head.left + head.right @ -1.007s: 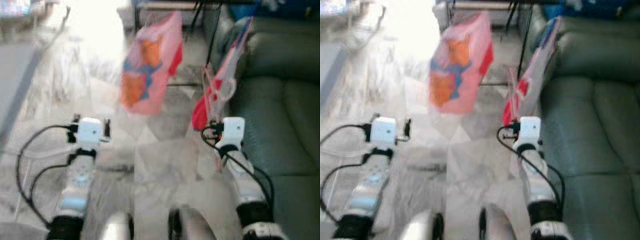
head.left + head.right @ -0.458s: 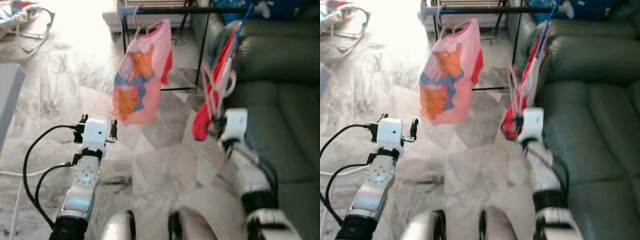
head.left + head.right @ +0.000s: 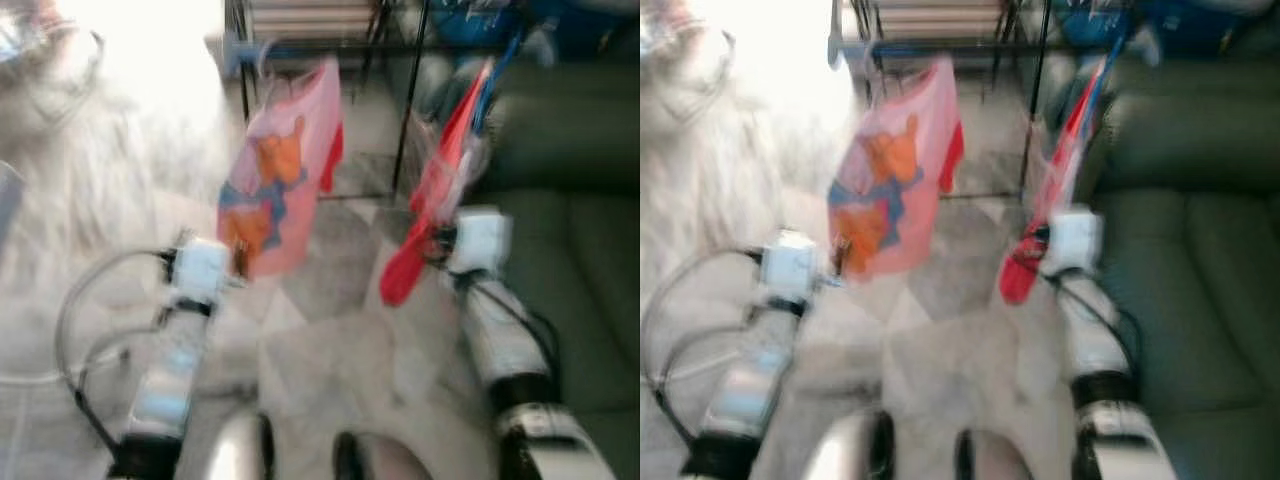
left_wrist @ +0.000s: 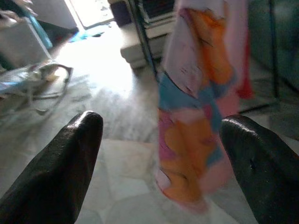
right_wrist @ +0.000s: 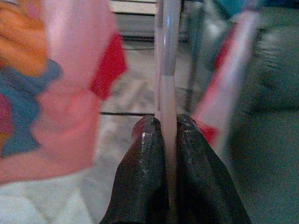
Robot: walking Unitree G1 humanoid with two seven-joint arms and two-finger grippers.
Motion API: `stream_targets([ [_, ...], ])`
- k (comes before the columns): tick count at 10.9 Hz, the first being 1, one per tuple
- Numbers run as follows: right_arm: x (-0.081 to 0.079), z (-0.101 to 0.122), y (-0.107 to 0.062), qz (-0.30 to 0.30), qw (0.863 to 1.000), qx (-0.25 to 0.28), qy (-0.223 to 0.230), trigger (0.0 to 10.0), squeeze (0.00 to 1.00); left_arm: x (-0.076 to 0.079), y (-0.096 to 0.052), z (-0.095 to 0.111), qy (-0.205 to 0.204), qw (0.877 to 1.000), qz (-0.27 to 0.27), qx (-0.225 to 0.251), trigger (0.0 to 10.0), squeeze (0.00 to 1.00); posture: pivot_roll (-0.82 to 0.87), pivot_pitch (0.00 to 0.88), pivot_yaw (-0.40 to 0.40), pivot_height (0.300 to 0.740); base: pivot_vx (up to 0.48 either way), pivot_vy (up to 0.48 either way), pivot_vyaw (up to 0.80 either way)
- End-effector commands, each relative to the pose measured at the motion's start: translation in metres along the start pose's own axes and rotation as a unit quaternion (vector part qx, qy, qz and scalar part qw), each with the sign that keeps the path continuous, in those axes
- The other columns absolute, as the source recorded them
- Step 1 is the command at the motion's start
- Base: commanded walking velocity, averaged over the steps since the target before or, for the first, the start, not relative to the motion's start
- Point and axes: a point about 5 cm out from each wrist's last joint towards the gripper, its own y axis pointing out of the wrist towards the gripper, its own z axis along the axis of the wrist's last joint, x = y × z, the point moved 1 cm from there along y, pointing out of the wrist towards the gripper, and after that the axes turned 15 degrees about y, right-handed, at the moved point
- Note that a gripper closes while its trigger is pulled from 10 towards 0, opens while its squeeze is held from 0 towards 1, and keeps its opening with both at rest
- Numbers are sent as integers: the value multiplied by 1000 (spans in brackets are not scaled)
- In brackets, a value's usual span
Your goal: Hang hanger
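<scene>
1. Left eye view (blurred): a dark clothes rack [image 3: 400, 110] stands on the marble floor [image 3: 320, 360], w/ a dark green sofa [image 3: 570, 250] just beside it on the robot's right. A pink garment [image 3: 285, 175] w/ an orange and blue cartoon print hangs from the rack's top bar. No writing or brand can be read. The right gripper [image 3: 447, 238] sits at the lower end of an empty pale hanger [image 3: 432, 170], in front of a red and white garment [image 3: 440, 190], which hangs from the rack's right end. The left gripper [image 3: 235, 255] hovers near the pink garment's lower hem.

2. Right eye view: same scene; no further readable text. A blue item [image 3: 1200, 25] lies on top of the sofa back (too blurred to identify).

3. Left wrist view: the fingers [image 4: 70, 163] stand wide apart w/ nothing between them. The pink garment hangs ahead, nearer one finger. A shelf unit [image 4: 156, 14] stands behind it.

4. Right wrist view: the two fingers [image 5: 147, 177] are pressed together, clamped on the hanger's pale bar, which runs straight up between them.
</scene>
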Motion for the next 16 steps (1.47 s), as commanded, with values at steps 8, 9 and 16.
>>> stream_targets([
  [8,1,10,2,17,999,21,-26,10000,0,10,0,0,-11,1000,-15,-11,10000,0,22,211,-36,740,382,261,0],
  [9,-1,12,4,22,999,23,-32,10000,0,10,0,2,-4,1000,-15,-2,10000,0,22,212,-35,740,375,300,0],
  [16,9,25,29,-29,998,-11,-52,10000,0,14,-3,6,-11,1000,-22,8,10000,0,37,221,-36,740,111,34,0],
])
